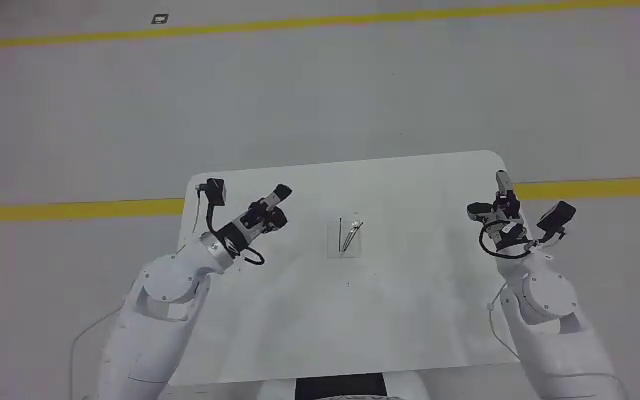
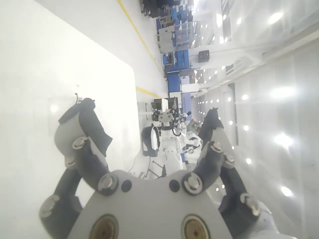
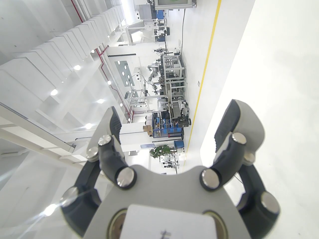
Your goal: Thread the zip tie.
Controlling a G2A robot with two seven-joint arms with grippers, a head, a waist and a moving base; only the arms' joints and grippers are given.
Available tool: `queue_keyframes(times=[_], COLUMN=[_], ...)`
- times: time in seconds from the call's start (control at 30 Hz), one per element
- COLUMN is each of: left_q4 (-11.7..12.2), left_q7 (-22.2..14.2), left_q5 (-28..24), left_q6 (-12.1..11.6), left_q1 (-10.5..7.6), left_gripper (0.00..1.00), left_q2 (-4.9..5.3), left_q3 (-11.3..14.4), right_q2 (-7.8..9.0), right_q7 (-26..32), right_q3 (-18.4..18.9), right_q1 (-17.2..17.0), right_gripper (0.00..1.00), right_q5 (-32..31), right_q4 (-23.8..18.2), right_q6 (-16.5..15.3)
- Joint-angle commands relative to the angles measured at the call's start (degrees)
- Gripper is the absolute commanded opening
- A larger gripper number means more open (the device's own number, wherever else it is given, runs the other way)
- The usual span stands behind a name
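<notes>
A thin dark zip tie [image 1: 349, 233] lies on a small clear sheet [image 1: 343, 240] near the middle of the white table [image 1: 400, 310]. My left gripper [image 1: 280, 203] hovers a short way to the left of it, open and holding nothing. In the left wrist view the same gripper [image 2: 152, 108] stands with its jaws wide apart, and the zip tie [image 2: 77, 98] peeks out just past one finger [image 2: 82, 118]. My right gripper [image 1: 492, 196] sits near the table's right edge, far from the tie. In its own view the right gripper [image 3: 174, 110] is open and empty.
The white table has rounded corners and bare surface all around the sheet. Yellow floor lines [image 1: 90, 209] run behind it. Beyond the table edge the wrist views show a workshop with racks and other robots [image 2: 169, 135] far off.
</notes>
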Motion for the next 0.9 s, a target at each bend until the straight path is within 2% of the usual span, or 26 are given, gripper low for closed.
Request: queue_keyframes(times=[0.0,0.2,0.27,0.3,0.7,0.77,0.87], left_q4=[0.4,2.6,3.7,4.0,3.6,3.3,4.0], left_q7=[-2.6,-8.3,-11.9,-12.5,-12.7,-13.2,-14.6], left_q5=[3.7,14.1,18.0,19.0,19.7,22.2,24.8], left_q6=[0.0,1.0,2.1,2.3,1.9,1.2,1.6], left_q1=[-2.27,-8.14,-9.69,-10.1,-10.27,-10.92,-13.38], left_gripper=[1.0,1.0,1.0,1.0,1.0,1.0,1.0], left_q2=[0.16,0.3,0.37,0.4,0.42,0.5,0.37], left_q3=[1.5,7.8,10.7,11.2,11.5,12.5,15.0], right_q2=[0.0,0.0,0.0,0.0,0.0,0.0,0.0], right_q7=[0.0,0.0,0.0,0.0,0.0,0.0,0.0], right_q3=[0.0,0.0,0.0,0.0,0.0,0.0,0.0], right_q1=[0.0,0.0,0.0,0.0,0.0,0.0,0.0], right_gripper=[1.0,1.0,1.0,1.0,1.0,1.0,1.0], right_q5=[0.0,0.0,0.0,0.0,0.0,0.0,0.0], right_q4=[0.0,0.0,0.0,0.0,0.0,0.0,0.0], right_q6=[0.0,0.0,0.0,0.0,0.0,0.0,0.0])
